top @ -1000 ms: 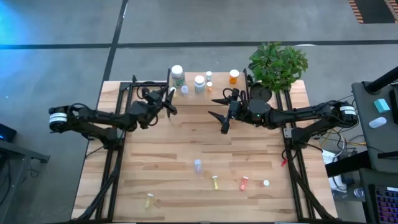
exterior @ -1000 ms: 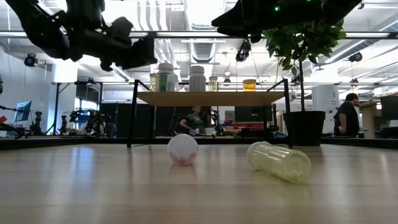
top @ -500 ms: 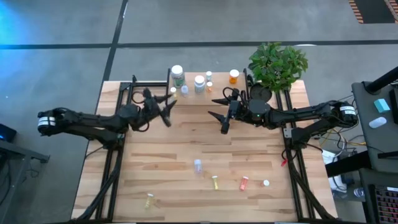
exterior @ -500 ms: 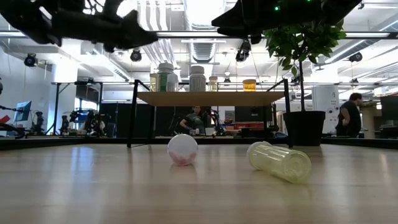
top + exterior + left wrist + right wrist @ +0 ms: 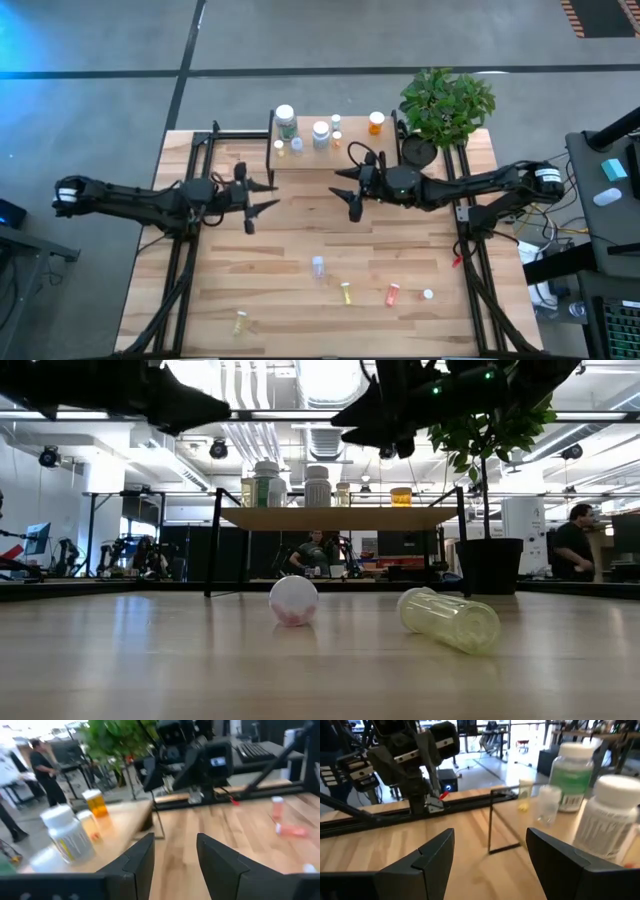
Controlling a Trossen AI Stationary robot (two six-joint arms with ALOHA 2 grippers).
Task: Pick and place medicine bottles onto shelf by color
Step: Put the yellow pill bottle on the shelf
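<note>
Fingers on the left gripper point(image 5: 256, 197) and right gripper point(image 5: 349, 192) stand apart and hold nothing, both above the bench point(image 5: 300, 250) just at 6 o'clock of the shelf point(image 5: 330, 150). Several bottles point(image 5: 321, 134) stand on the shelf; five lie loose toward 6 o'clock. Four of the loose ones, lying on their sides, may roll from a pinch, and reaching arms could topple the shelved ones.

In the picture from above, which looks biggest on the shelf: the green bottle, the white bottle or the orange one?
1. Green-labelled white-capped bottle
2. White-capped white bottle, close behind, nearly alike
3. Orange bottle, smallest
All stand on the light wooden shelf.
</note>
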